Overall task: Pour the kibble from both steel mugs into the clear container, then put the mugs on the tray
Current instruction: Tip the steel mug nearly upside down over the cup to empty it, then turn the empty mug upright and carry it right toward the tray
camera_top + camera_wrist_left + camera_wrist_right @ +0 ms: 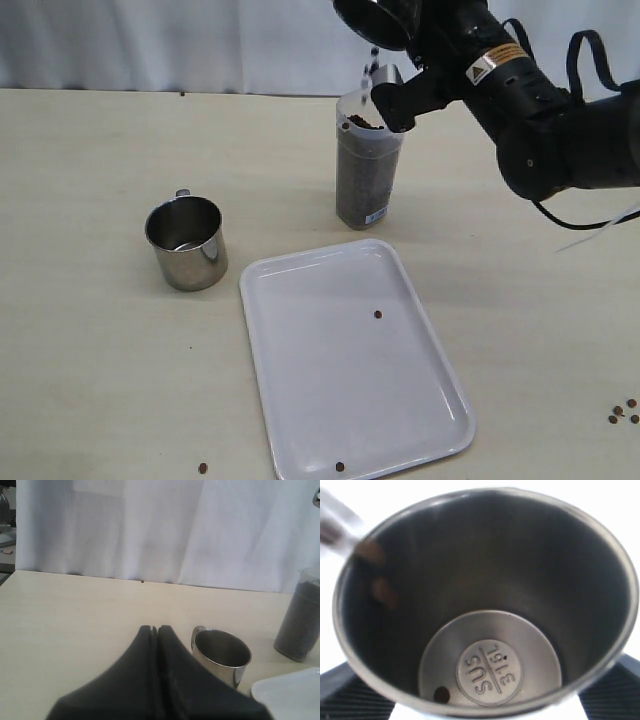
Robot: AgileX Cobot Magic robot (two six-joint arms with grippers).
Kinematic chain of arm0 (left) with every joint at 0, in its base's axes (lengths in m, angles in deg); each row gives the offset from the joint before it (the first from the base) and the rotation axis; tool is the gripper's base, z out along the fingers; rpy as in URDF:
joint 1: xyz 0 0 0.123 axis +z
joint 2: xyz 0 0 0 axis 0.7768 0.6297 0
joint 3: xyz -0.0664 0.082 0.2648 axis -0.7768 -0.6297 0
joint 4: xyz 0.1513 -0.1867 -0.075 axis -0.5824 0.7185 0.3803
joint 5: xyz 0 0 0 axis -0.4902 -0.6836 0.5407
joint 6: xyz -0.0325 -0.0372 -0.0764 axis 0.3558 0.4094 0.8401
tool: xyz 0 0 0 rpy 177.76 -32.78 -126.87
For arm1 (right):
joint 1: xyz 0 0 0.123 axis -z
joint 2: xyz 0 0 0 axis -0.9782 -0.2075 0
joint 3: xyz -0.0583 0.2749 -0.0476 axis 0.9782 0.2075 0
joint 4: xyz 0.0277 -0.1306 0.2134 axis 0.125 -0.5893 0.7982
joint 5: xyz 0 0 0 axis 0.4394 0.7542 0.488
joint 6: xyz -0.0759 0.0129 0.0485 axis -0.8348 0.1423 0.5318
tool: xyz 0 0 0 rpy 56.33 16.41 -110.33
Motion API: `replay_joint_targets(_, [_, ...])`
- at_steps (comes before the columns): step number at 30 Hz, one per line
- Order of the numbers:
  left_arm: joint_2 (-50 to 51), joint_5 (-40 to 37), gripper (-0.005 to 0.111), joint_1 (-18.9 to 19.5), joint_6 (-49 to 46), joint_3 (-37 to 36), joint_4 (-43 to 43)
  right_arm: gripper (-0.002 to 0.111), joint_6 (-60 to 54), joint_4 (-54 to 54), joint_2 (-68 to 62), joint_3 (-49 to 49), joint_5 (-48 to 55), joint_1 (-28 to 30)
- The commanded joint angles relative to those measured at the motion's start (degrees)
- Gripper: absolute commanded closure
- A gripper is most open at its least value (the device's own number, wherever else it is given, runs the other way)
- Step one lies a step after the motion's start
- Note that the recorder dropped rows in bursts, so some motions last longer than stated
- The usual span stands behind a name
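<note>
Tipping a shiny stainless-steel cylindrical mug over the tall translucent plastic canister, we held it in our right jaws, spread wide around its body. Small dark-brown kibble pellets heaped at the canister's rim. Our left jaws were pressed together, holding nothing, near the second steel mug. It stood upright on the pale table beside the flat white rectangular tray, which bore two stray pellets.

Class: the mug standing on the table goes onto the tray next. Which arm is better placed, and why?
Left: the left tool, shut and empty, sits near that mug; the right tool holds the other mug.
</note>
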Motion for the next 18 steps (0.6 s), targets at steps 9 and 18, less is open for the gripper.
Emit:
replay_joint_targets(9, [-0.14,0.25,0.107,-0.04,0.29,-0.18,0.04,0.104,0.05,5.46,0.33,-0.56,0.11,0.26])
replay_joint_targets(18, [-0.14,0.25,0.107,-0.04,0.29,-0.18,0.04,0.104,4.86,23.82,3.12,-0.56,2.84,0.26])
